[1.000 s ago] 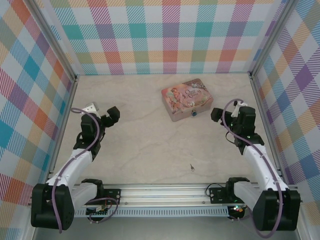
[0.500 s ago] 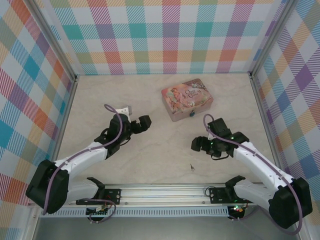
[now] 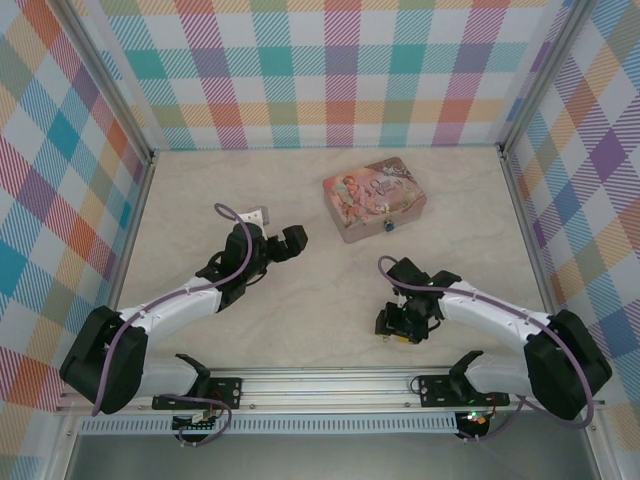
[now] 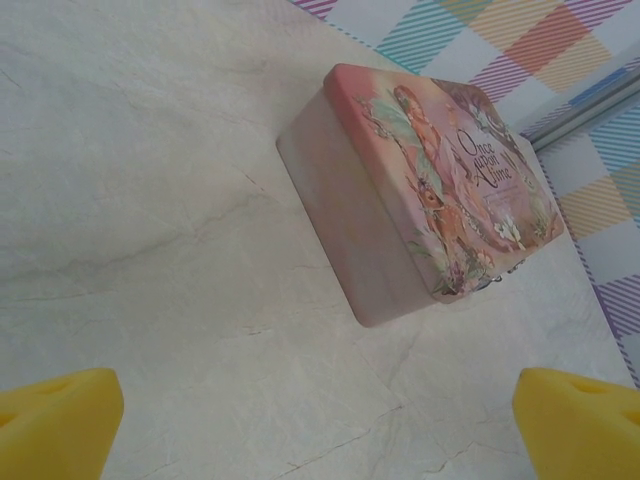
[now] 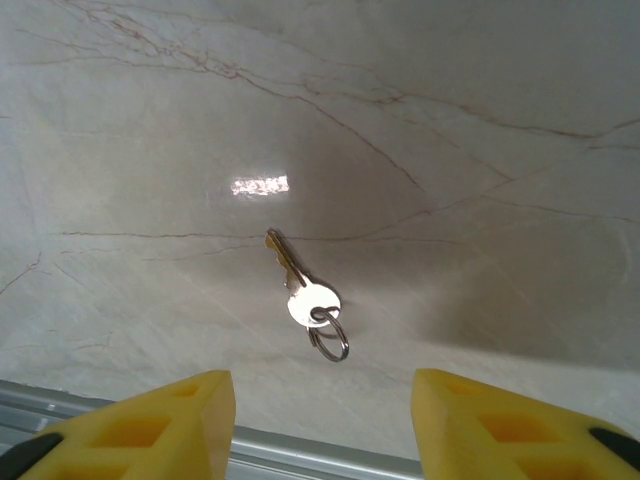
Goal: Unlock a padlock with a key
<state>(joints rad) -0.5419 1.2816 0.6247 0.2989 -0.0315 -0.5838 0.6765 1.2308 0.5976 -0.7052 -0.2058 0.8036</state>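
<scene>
Pink illustrated rectangular tin [image 3: 374, 198] lay lid-down-shut, tilted corner-on; contents could not be told. A tiny blue-bodied padlock [image 3: 387, 226] hung at its front wall, on the side facing the arms. In the left wrist view the tin [image 4: 430, 200] sat ahead of the left gripper [image 4: 318, 425] and a little to its right, well apart from the pads. The padlock was too small to make out there.

Left gripper [image 3: 290, 240] stood wide, its yellow pads [image 4: 55, 420] at opposite edges of the view, holding nothing.

The thin silver-grey metal key [image 5: 305, 290] lay flat on the surface just ahead of the right gripper [image 5: 325, 420], roughly in line with the gap between its pads. The blade pointed away and to the left. The rounded head was nearer the gripper, with a small split ring [image 5: 330, 340] through it. Right gripper [image 3: 393, 325] was tipped down low over the surface, jaws at a middling width, nothing between them and no contact with the key.

Nothing lay between either gripper and its object.

The surface [image 3: 300, 300] was pale cream with fine marble veins and a small glare patch beyond the key. An aluminium rail [image 3: 330, 385] ran along the near edge, behind the right gripper. Multicoloured plaid walls [image 3: 340, 70] enclosed three sides.
</scene>
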